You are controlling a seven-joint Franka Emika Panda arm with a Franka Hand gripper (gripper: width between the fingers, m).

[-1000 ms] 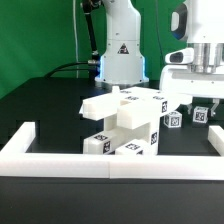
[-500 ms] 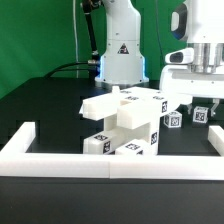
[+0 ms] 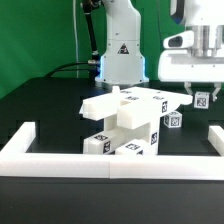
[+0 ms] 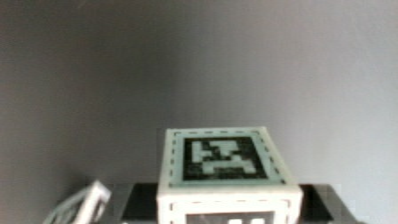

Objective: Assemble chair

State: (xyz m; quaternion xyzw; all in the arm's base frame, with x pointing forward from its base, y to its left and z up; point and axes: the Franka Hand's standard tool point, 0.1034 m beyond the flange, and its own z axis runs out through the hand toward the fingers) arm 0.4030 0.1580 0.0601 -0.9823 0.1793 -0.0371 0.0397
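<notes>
The partly built chair point(image 3: 120, 122) stands mid-table: a flat slab on stacked white blocky parts with black-and-white tags. My gripper point(image 3: 202, 92) is at the exterior view's right, above the table, shut on a small square white post point(image 3: 204, 101) with a tag. In the wrist view the post point(image 4: 222, 165) sits between my dark fingers point(image 4: 135, 200), its tagged end face toward the camera, with my gripper point(image 4: 226, 203) closed on its sides. A second small tagged post point(image 3: 174, 120) stands on the table beside the chair.
A long white rail point(image 3: 110, 160) borders the front of the workspace, with short arms at both ends. The arm's white base point(image 3: 122, 50) stands behind the chair. Part of a white piece point(image 4: 80, 205) shows at the wrist view's edge.
My gripper has risen and lifted the small post off the table. The chair and the other post have not moved.
</notes>
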